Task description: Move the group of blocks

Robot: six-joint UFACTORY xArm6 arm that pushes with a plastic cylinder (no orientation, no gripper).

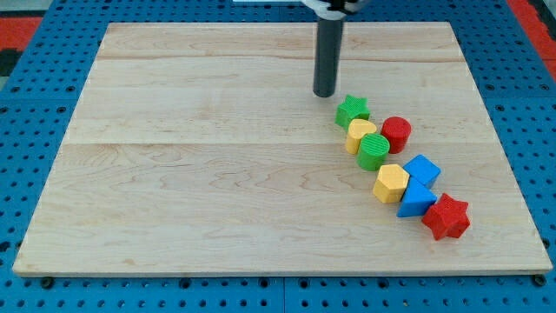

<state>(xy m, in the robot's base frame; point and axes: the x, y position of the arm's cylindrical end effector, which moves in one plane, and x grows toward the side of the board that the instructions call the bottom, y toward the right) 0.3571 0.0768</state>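
The blocks lie in a diagonal row on the wooden board (217, 174), right of centre. From the upper left: a green star (352, 110), a yellow block (360, 134), a green cylinder (373, 150), a red cylinder (396, 133), a yellow hexagon (392, 183), a blue cube (423, 169), a blue block (415, 199) and a red star (446, 217). My tip (324, 94) stands just up and left of the green star, a small gap apart from it.
The board rests on a blue perforated table (35, 130). The red star lies nearest the board's bottom-right corner.
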